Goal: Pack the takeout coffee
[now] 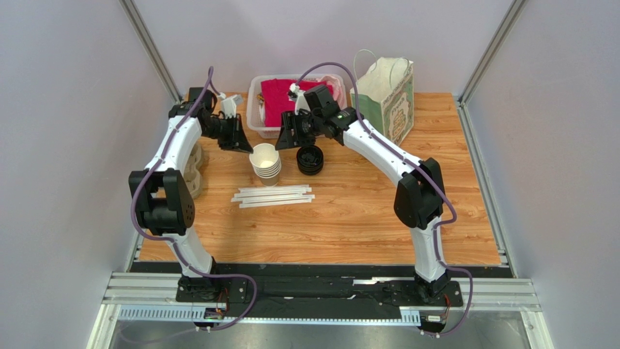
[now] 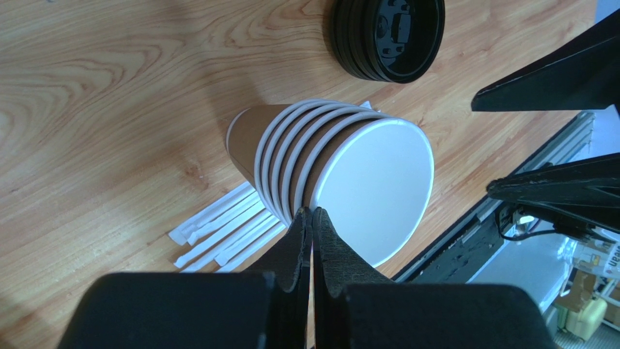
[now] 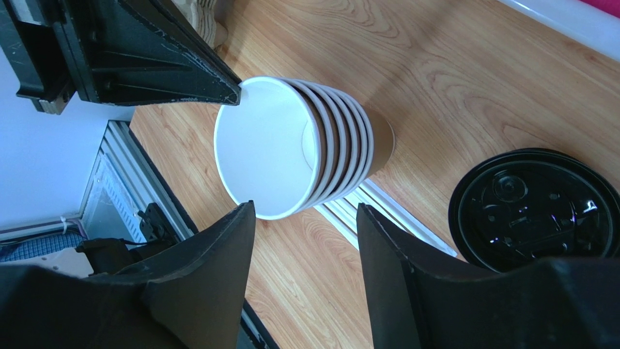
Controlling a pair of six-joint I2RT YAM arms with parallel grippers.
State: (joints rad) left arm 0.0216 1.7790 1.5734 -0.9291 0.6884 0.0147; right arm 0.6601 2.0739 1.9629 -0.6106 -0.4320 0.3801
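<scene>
No single lidded cup, the takeout coffee, shows in any view. A stack of nested tan paper cups [image 1: 265, 163] [image 2: 327, 167] [image 3: 291, 145] stands mid-table, and a pile of black lids [image 1: 310, 159] [image 2: 386, 36] [image 3: 535, 211] sits just to its right. My left gripper [image 1: 244, 142] [image 2: 313, 212] is shut, with its tips against the rim of the stack's top cup. I see nothing between its fingers. My right gripper [image 1: 289, 135] [image 3: 302, 214] hangs close over the stack's right side. It is open with the rim of the cup stack in view between its fingers.
Several white wrapped straws [image 1: 273, 196] [image 2: 218, 233] lie in front of the cups. A clear bin [image 1: 255, 109] holding pink cloth is at the back, with a green-and-white paper bag [image 1: 386, 98] to its right. A tan moulded tray stack [image 1: 192, 169] sits by the left arm.
</scene>
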